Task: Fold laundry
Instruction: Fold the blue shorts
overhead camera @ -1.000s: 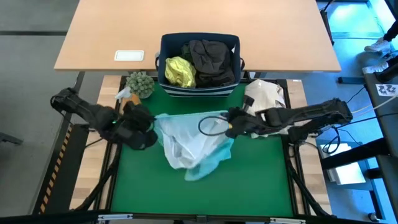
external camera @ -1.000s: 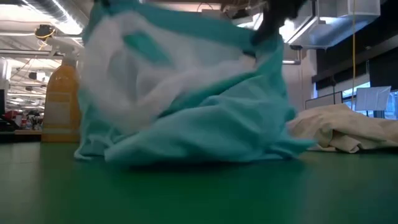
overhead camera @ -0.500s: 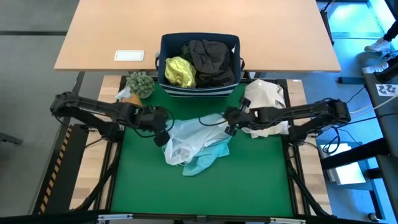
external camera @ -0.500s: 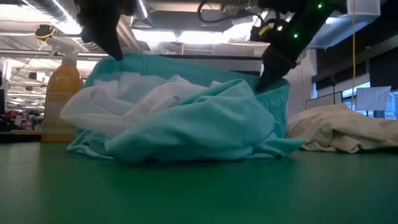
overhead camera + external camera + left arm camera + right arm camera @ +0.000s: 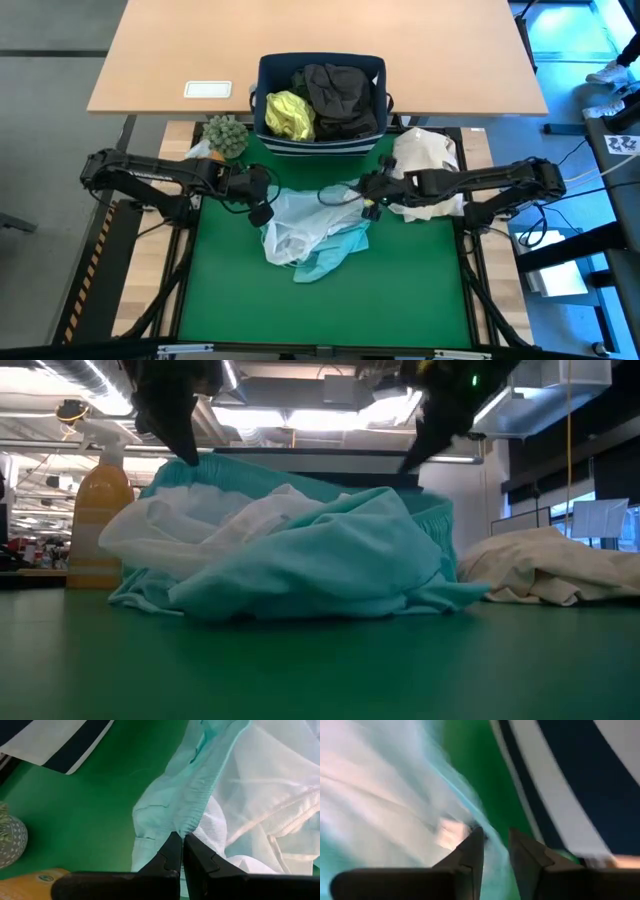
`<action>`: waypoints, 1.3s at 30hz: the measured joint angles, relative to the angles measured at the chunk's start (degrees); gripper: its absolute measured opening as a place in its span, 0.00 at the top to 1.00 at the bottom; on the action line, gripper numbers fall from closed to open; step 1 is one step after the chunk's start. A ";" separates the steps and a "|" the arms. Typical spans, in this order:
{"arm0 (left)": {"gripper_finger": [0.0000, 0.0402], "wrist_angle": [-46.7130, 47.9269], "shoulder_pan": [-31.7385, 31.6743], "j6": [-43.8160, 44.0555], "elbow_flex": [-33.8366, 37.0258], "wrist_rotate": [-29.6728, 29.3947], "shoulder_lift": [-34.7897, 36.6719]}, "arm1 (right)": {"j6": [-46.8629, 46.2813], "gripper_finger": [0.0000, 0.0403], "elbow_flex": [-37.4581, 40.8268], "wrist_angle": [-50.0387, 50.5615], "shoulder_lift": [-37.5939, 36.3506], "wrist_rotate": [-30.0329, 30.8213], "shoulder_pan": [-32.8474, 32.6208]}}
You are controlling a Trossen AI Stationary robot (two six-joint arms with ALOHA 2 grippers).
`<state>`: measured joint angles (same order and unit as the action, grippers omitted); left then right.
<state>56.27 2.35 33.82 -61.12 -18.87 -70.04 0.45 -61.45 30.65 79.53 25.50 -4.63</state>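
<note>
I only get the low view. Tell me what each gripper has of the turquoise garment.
Observer: The left gripper is shut on the turquoise garment, pinching its gathered band. Its wrist view shows this.
Operator: Now the right one.
Observer: The right gripper has its fingers apart with no cloth between them. The garment lies just past them.
Operator: Report what is left to fold.
Observer: From above, the bin behind the mat holds a yellow-green shirt and dark garments.
</note>
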 joint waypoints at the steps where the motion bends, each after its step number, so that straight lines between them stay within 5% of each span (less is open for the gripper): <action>1: 1.00 -0.02 0.02 0.00 0.00 0.00 0.00 | 0.71 0.77 -0.07 -1.66 0.00 -1.02 -1.04; 8: 1.00 -0.35 0.02 0.00 0.00 -0.05 0.00 | 3.73 0.76 -0.05 -9.81 2.56 -8.48 -6.97; 18: 1.00 -0.42 0.02 -0.02 0.00 -0.07 0.00 | 7.46 0.76 -0.05 -23.10 16.04 -17.01 -10.05; 39: 1.00 -0.50 1.22 -0.02 0.00 0.37 0.00 | -0.26 0.76 -1.18 -23.92 21.79 -6.41 1.92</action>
<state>55.77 3.57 33.80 -61.12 -18.50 -70.04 0.19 -62.63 6.73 101.32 19.09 -2.71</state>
